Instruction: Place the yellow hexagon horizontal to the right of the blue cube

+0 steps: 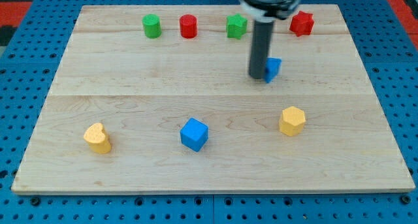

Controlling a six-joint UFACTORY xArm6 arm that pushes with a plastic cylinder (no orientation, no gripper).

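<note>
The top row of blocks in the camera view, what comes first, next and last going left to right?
Green cylinder → red cylinder → green block → red star-shaped block. The rod stands between the last two.

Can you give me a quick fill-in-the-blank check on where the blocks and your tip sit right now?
1. My tip stands right beside a small ____ block, on that block's left in the view.
2. The yellow hexagon lies to the view's ____ of the blue cube.
3. The yellow heart sits near the board's bottom ____ corner.
4. The red star is the ____ block in the top row.

Missing words: blue; right; left; rightmost
</note>
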